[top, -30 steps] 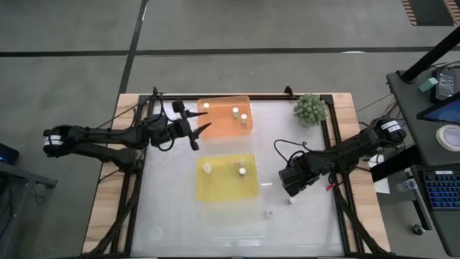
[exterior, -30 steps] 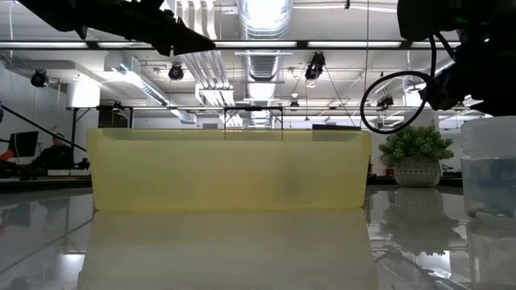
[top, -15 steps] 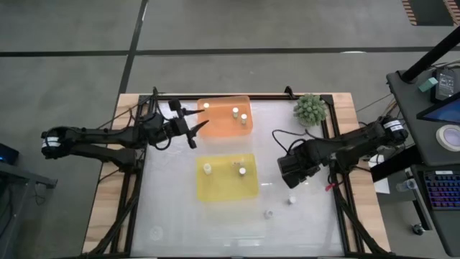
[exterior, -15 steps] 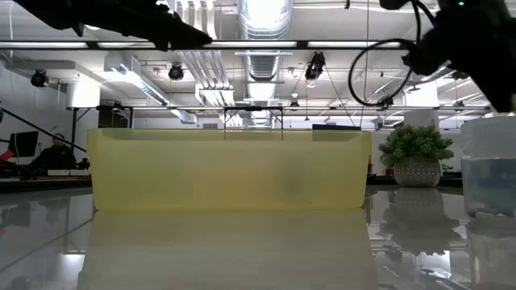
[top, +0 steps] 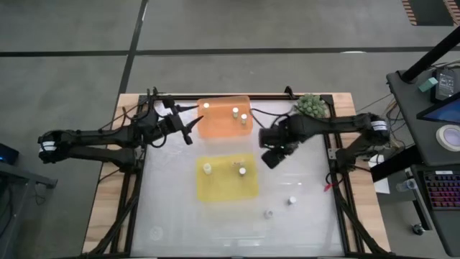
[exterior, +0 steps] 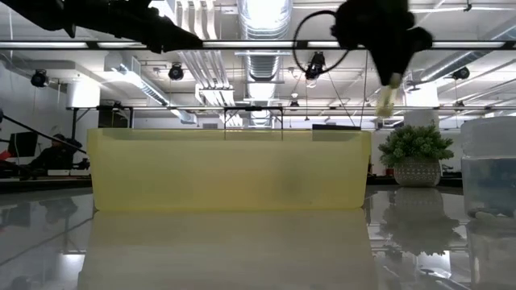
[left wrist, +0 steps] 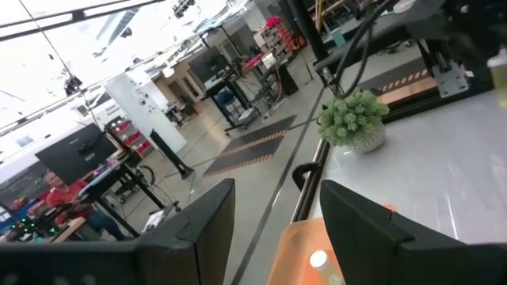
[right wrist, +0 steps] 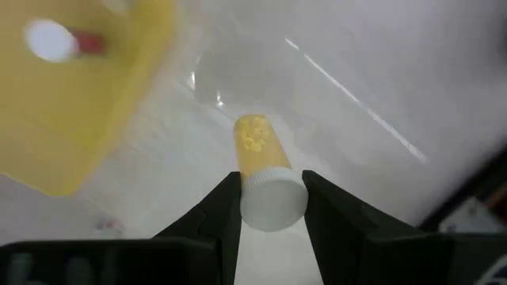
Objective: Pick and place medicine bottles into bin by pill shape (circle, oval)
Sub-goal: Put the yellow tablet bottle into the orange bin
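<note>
My right gripper (top: 267, 155) hangs above the table just right of the gap between the orange tray (top: 215, 126) and the yellow tray (top: 224, 188). It is shut on a pale yellow medicine bottle with a white cap (right wrist: 261, 170), which also shows in the low view (exterior: 389, 95). My left gripper (top: 192, 126) is open and empty at the orange tray's left edge. Three bottles stand in the orange tray, among them one (top: 235, 111). Bottles also stand in the yellow tray (top: 207, 169). Two bottles (top: 292, 201) (top: 267, 213) stand on the table at the near right. My right gripper pinches the bottle at its white cap end (right wrist: 272, 202) between its two fingers (right wrist: 223, 207). The fingers come from above, pointing down. The bottle is lifted clear of the table and hangs below the fingertips, slightly tilted, its bottom down.
A green spiky plant (top: 310, 106) stands at the far right corner. In the low view the yellow tray's wall (exterior: 230, 169) fills the middle and a bottle (exterior: 490, 165) stands close at the right. The black frame rails run along the table's sides.
My right gripper has risen from the near right of the table with the bottle and gone toward the far edge and left, to beside the trays. The bottle is now lifted clear. My left gripper has drawn back slightly toward the table's left edge.
</note>
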### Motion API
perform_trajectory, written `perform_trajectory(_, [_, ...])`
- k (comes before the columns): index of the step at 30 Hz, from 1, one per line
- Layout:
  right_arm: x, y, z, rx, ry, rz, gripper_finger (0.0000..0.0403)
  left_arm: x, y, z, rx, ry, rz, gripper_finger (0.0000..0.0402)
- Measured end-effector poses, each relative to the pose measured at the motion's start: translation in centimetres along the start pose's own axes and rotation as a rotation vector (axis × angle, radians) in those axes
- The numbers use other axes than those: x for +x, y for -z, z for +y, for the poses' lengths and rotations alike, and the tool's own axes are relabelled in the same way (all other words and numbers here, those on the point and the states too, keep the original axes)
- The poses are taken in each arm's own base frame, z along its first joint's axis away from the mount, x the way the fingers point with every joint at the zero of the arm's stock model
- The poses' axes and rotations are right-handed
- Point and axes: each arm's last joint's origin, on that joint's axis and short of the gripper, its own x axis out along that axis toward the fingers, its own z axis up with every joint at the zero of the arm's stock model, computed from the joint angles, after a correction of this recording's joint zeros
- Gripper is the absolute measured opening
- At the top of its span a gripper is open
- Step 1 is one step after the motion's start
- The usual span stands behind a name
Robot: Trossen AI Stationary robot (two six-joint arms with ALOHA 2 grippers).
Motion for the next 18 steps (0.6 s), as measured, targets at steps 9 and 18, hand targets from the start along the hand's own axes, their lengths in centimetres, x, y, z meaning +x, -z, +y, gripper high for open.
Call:
perform_trajectory(9, [0.7,-6.5,2.7,-0.29,0.015,-0.038,0.0112,0.0,0.0,0.1,0.001,-0.022,0.013,0.0171])
perform_trajectory(18, [0.0,-11.3,4.6,-0.515,0.102,-0.188,0.0112,-0.1,0.0,0.1,0.0,-0.024,0.012,0.0171])
